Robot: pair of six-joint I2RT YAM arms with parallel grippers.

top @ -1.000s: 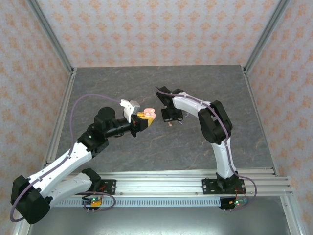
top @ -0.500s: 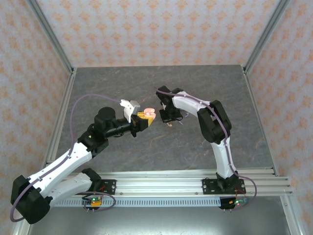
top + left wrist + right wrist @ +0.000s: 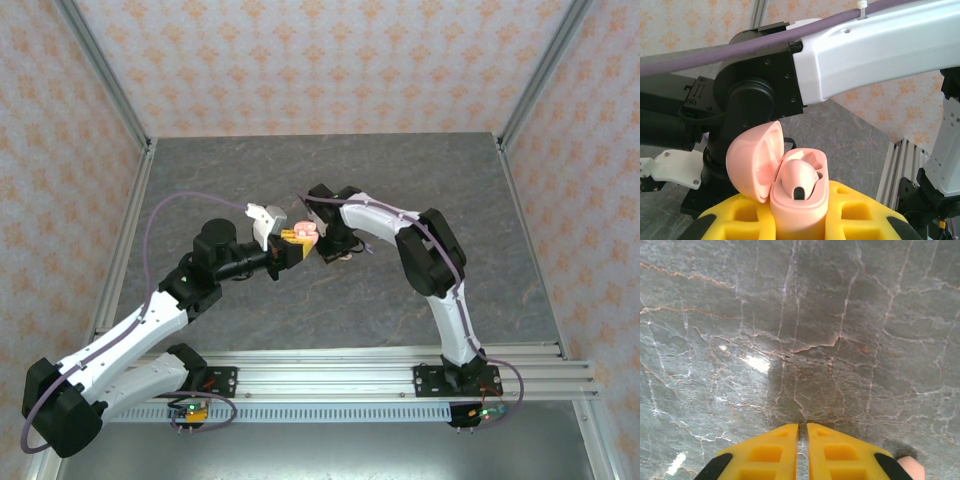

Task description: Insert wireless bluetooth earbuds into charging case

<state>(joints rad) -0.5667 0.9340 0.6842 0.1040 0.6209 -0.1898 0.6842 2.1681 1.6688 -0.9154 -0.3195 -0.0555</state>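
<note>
Over the grey marbled desk (image 3: 420,170), the white-and-black right arm (image 3: 385,222) has swung leftward within the last second. That brings the right gripper (image 3: 325,248) from well apart to just beside the round salmon-pink plastic charging case (image 3: 800,205). Its yellow fingers stand narrow, with only a thin slit between them and nothing visible there. The left gripper (image 3: 800,222) clamps the case, whose lid (image 3: 752,162) is hinged open. One salmon-pink comma-shaped earbud (image 3: 799,179) sits inside, so this approach probably serves seating.

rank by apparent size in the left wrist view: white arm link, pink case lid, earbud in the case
1. white arm link
2. pink case lid
3. earbud, partly sunk in the case
</note>
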